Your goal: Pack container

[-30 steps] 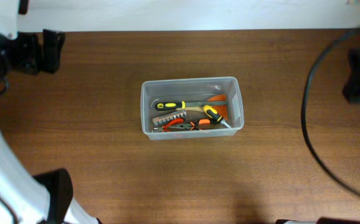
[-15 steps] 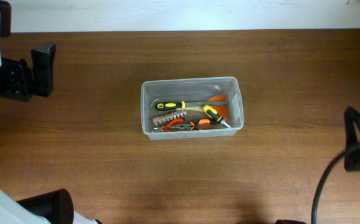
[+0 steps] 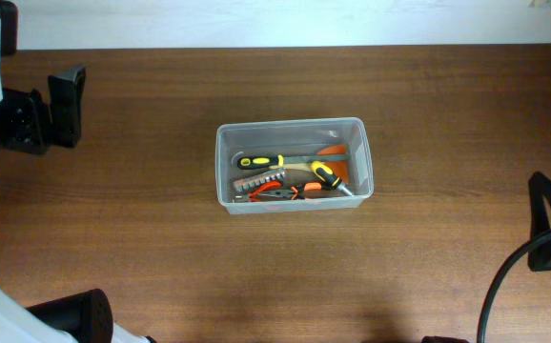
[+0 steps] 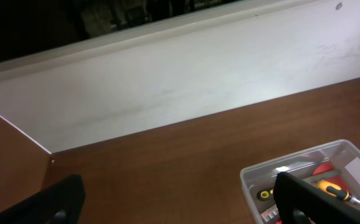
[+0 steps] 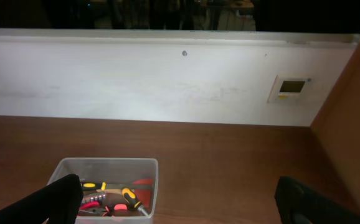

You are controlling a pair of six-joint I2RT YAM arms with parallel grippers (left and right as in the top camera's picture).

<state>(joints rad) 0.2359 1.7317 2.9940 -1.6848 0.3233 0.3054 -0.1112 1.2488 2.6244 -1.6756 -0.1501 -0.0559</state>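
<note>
Holding yellow-handled screwdrivers (image 3: 261, 160), the container (image 3: 290, 204) bears an unreadable pale label (image 4: 356, 168); left tool (image 4: 180, 205) and right tool (image 5: 186, 205) stand spread.

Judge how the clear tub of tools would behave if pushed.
The container would probably slide, not tip: it sits low and wide on the table. Its thin translucent walls may flex when pinched. The loose tools likely add weight and could shift.

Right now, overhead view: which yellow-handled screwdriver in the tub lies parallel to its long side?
The longer screwdriver, handle at image-left. The stubby screwdriver lies diagonal near the image-right end of the container.
</note>
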